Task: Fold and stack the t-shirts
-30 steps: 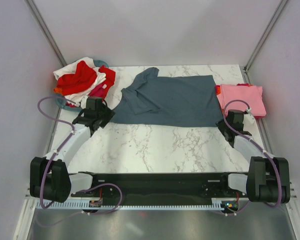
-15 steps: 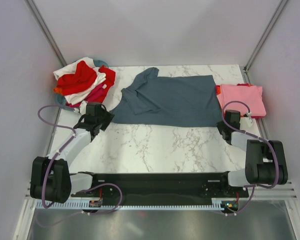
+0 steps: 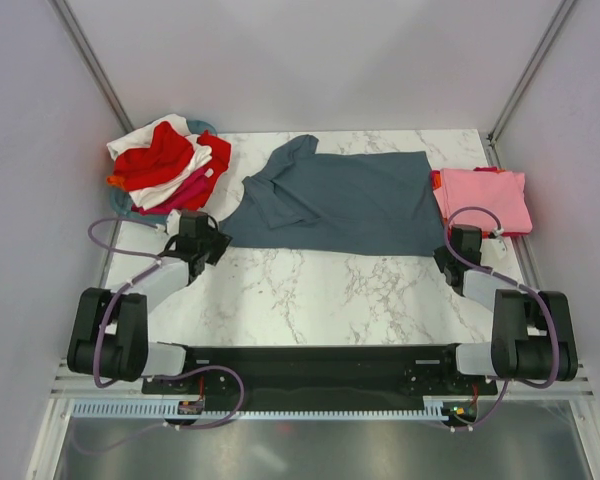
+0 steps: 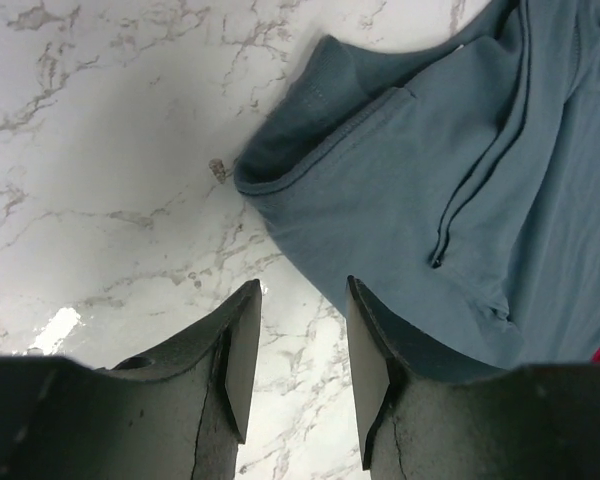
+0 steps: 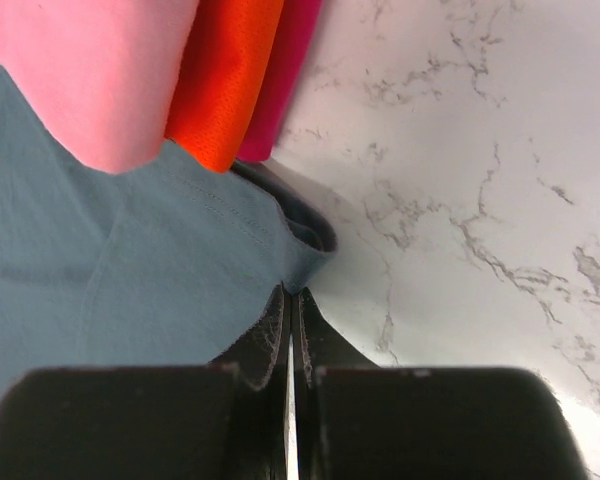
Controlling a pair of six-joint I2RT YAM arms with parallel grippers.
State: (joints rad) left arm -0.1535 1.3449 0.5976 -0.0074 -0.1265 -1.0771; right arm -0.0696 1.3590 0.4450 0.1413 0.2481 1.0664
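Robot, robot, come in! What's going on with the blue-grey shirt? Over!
Left gripper open over marble beside blue-grey t-shirt. Right gripper shut at its near corner, hold unclear. Shirt lies spread out. Pink t-shirt stack close by that corner.

**A:** Where does the overhead view sit?

**B:** High up, above and behind the black arm bases. It looks down and forward over the whole white marble-patterned worktop and is the far view of the three.

**A:** And the wrist views?

**B:** Each looks out past its own jaws, which fill the bottom of the picture, from close above the worktop. The left one faces the near left corner of the slate blue-grey cotton t-shirt. The right one faces that shirt's near right corner, beside the folded pink t-shirt.

**A:** What do they share?

**B:** All three show the blue-grey shirt and the marble. The overhead and right wrist views also share the pink one.
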